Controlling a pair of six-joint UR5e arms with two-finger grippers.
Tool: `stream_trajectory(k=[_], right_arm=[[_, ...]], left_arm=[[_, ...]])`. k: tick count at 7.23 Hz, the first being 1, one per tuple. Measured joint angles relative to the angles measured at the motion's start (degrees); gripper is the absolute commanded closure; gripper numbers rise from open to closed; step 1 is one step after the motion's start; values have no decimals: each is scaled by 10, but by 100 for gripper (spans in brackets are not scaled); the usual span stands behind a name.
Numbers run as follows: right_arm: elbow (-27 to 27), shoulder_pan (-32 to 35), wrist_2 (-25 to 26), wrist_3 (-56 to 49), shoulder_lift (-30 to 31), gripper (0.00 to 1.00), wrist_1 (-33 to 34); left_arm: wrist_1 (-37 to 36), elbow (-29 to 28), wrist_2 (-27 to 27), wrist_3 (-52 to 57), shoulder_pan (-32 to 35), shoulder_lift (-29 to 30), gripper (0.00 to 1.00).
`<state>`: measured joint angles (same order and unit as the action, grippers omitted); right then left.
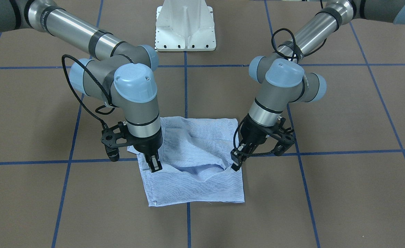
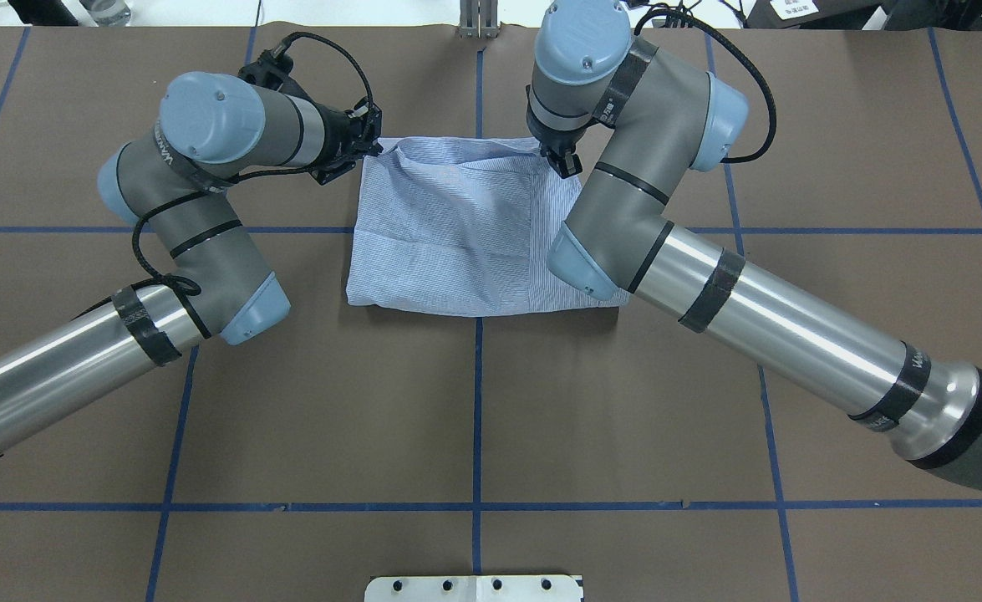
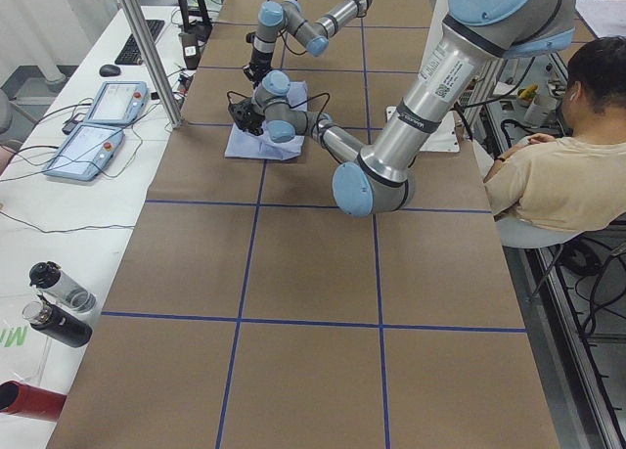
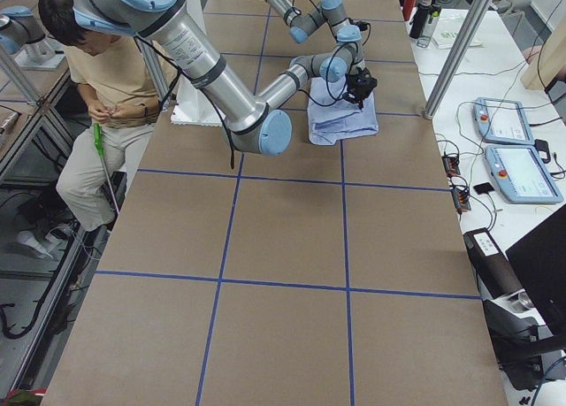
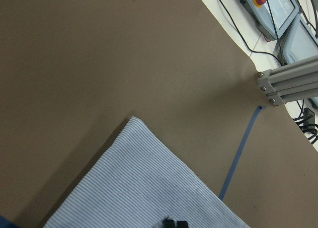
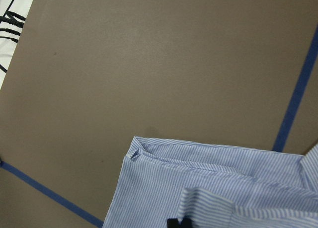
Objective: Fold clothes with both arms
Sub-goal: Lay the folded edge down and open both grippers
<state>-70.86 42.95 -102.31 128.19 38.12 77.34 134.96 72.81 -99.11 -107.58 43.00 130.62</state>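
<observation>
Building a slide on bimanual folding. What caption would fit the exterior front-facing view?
Left gripper and right gripper pinch opposite sides of the part-folded striped shirt on the brown table.

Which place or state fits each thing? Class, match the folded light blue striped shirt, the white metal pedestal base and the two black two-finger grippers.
Things:
1. light blue striped shirt
2. white metal pedestal base
3. left black two-finger gripper
4. right black two-finger gripper

Places or states:
A. at the shirt's edge on the robot's left
B. stands apart from the cloth
C. lies folded across a blue tape line
D. on the shirt's side on the robot's right

Pairs: 1-C, 2-B, 3-A, 4-D.
</observation>
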Motion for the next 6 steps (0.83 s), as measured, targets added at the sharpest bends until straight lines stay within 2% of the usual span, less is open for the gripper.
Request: stream_trajectory(k=[2, 3, 5, 6], right_arm=[[83, 16, -9, -46, -16, 0, -81], [104, 35, -30, -64, -27, 0, -102], [116, 75, -91, -89, -39, 0, -111], [116, 81, -102, -95, -38, 0, -112]], left_arm=[[37, -80, 24, 44, 10, 33, 0], [43, -95, 28, 64, 22, 39, 0], [45, -101, 27, 77, 36, 42, 0], [44, -96, 13, 82, 43, 41, 0]])
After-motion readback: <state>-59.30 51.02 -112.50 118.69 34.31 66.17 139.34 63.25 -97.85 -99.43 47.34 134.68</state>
